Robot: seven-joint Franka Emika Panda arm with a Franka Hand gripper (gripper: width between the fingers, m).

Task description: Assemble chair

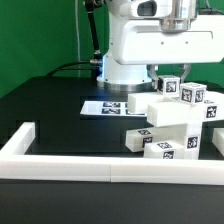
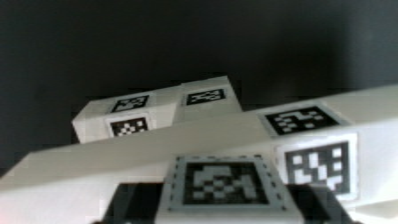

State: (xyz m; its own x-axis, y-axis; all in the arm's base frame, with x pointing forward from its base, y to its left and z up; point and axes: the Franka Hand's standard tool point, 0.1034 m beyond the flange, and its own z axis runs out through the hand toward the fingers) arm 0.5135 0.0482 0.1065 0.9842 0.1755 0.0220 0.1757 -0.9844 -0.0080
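Chunky white plastic chair blocks (image 1: 178, 122) with black-and-white tags stand stacked near the white border rail (image 1: 60, 160), and the gripper (image 2: 196, 205) is about a third open.

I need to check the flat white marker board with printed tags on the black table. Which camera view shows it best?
The exterior view: the flat white marker board lies on the black table, behind the chunky white chair pieces. The wrist view shows only tagged white blocks, not the board.

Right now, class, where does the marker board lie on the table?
In the exterior view the marker board lies flat on the dark table, just in front of the robot's white base and to the exterior view's left of the stacked white chair pieces.
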